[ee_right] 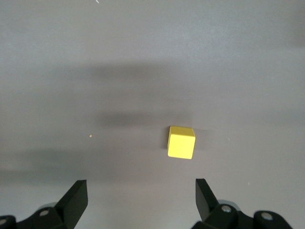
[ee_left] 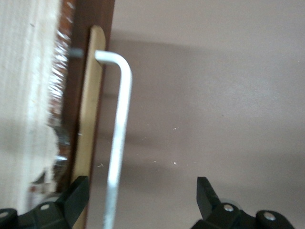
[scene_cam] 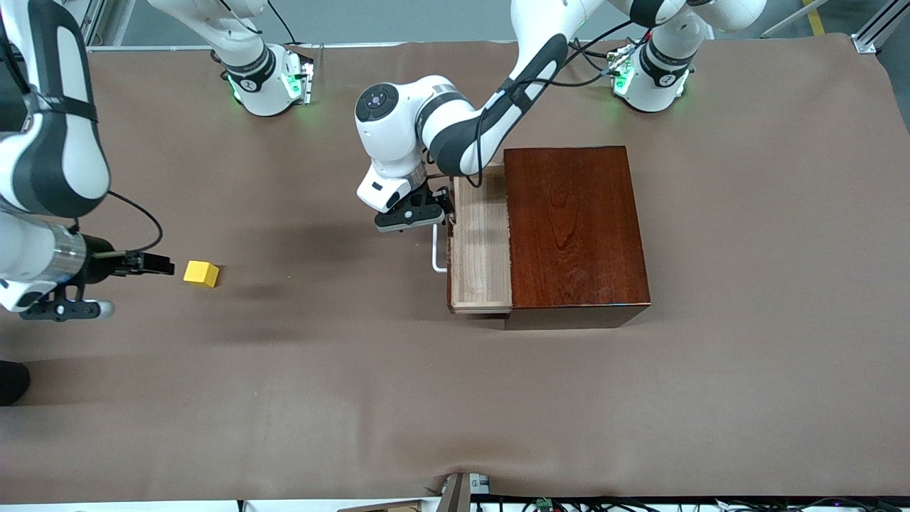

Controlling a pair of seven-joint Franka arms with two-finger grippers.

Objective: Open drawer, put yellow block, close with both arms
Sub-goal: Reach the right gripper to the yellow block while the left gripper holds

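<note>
The drawer (scene_cam: 480, 242) stands pulled out of the dark-red box (scene_cam: 572, 227), and its pale tray holds nothing. My left gripper (scene_cam: 416, 213) hangs open at the drawer's front. In the left wrist view the white handle (ee_left: 121, 119) runs between the spread fingers of the left gripper (ee_left: 140, 186), close to one of them and not clamped. The yellow block (scene_cam: 201, 274) lies on the table toward the right arm's end. My right gripper (scene_cam: 153, 264) is open high above the table. In the right wrist view the block (ee_right: 181, 142) sits ahead of the right gripper (ee_right: 140, 188), outside its fingers.
A brown cover (scene_cam: 455, 398) spreads over the whole table. Cables and small gear (scene_cam: 462, 491) line the table's edge nearest the front camera. A dark object (scene_cam: 13, 380) shows at the right arm's end of the table.
</note>
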